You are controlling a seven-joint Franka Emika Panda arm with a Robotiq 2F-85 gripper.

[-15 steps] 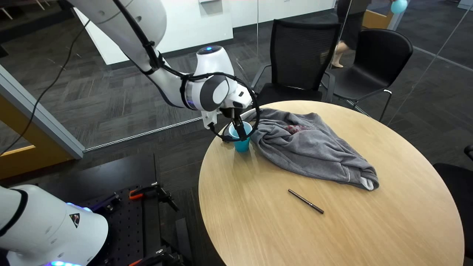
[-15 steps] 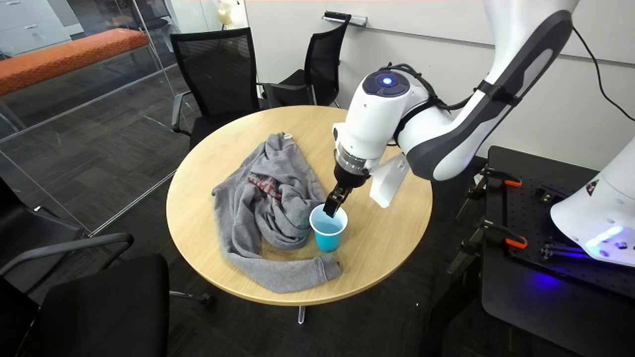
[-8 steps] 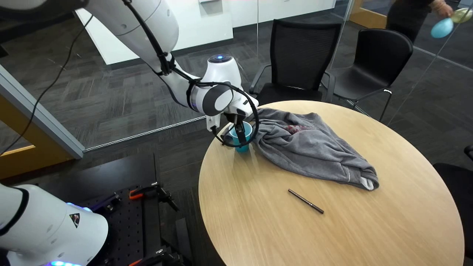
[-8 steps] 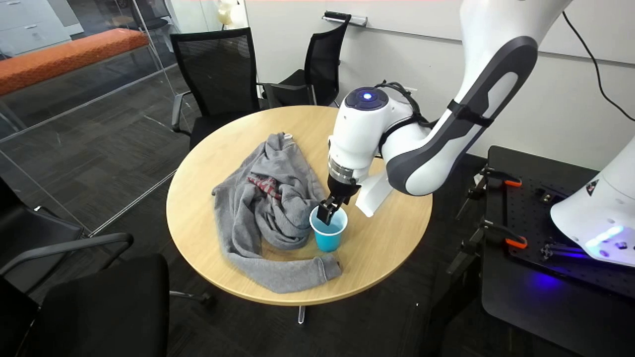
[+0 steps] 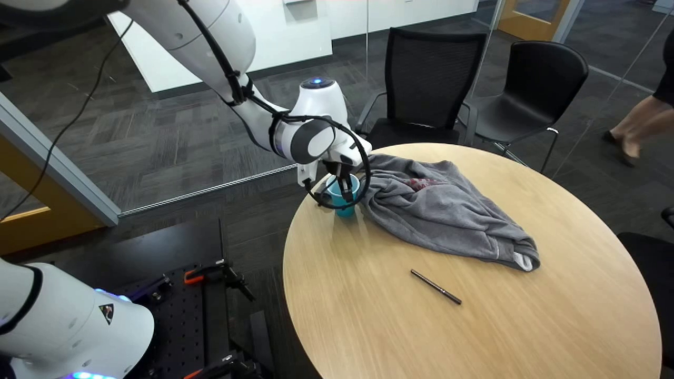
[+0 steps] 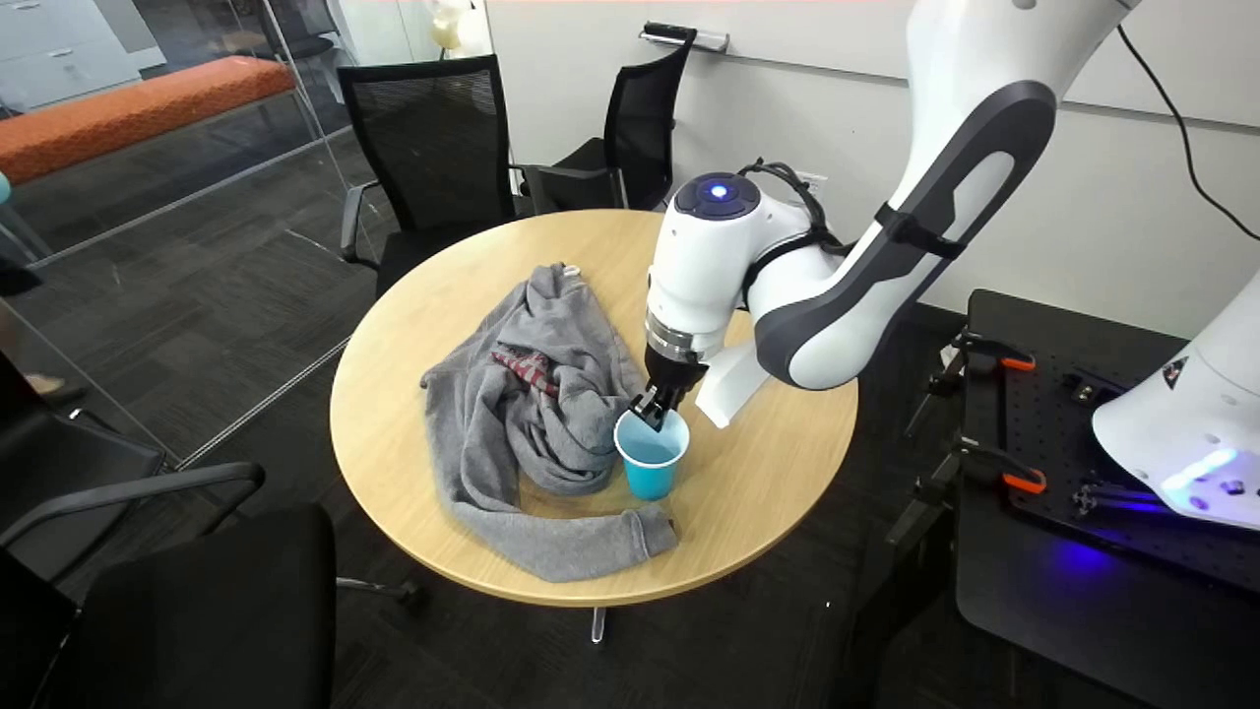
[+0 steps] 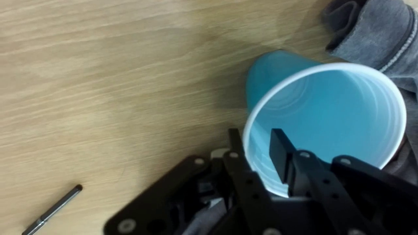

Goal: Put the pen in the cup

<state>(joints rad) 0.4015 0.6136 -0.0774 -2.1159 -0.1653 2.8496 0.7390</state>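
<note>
The hand (image 7: 255, 140) was at the cup (image 7: 333, 111), its fingers apart, the rim showing between them; the cup stood upright beside a grey sweatshirt (image 6: 566, 433), while the pen (image 5: 436, 287) lay on the tabletop (image 5: 358, 316), well apart from the cup

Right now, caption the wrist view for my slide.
Open pincer at the rim of the blue cup; dark pen on the table, lower left.

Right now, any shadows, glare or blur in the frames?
Wrist view: soft shadow on the table beside the cup, the tool mostly black; in an exterior view, the base light washes toward white and a blue glow shows on the bench; in an exterior view, the pen shows no obvious blur.
</note>
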